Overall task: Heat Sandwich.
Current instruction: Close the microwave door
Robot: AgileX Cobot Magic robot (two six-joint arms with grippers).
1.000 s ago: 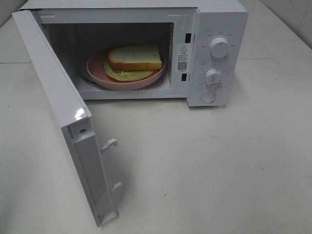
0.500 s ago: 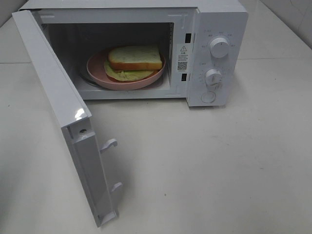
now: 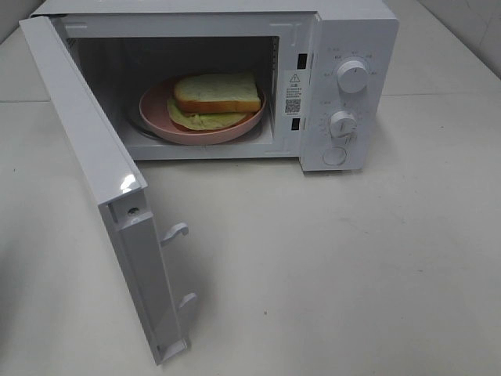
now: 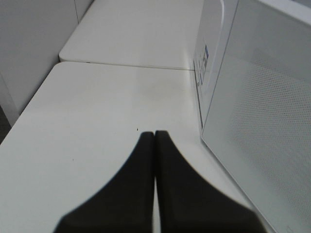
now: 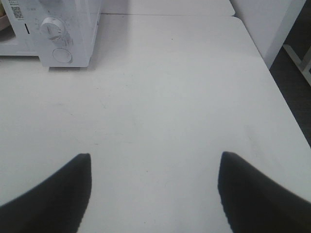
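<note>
Fingers (image 4: 136, 194) of the left gripper (image 4: 154, 133) are pressed together with no gap between them and nothing caught there, poised over the bare white table (image 4: 97, 111); whether their tips touch the surface is hard to tell from this angle. Just beside them stands the swung-out microwave door (image 4: 262, 136), its perforated panel close along one side, while the other side offers open tabletop up to the table's edge. Well spread and holding nothing, the right gripper (image 5: 154, 156) hangs over a wide stretch of clear-looking table, with the table's edge and darker floor beyond on one flank and the microwave (image 5: 58, 29) well apart ahead. From the high camera, neither gripper shows. The door (image 3: 86, 157) juts far forward on the left of the white microwave (image 3: 352, 31), taking up much of that side, and the table in front of the control knobs (image 3: 352, 76) lies free. Inside the cavity, the sandwich (image 3: 217, 94) rests on a pink plate (image 3: 156, 117).
</note>
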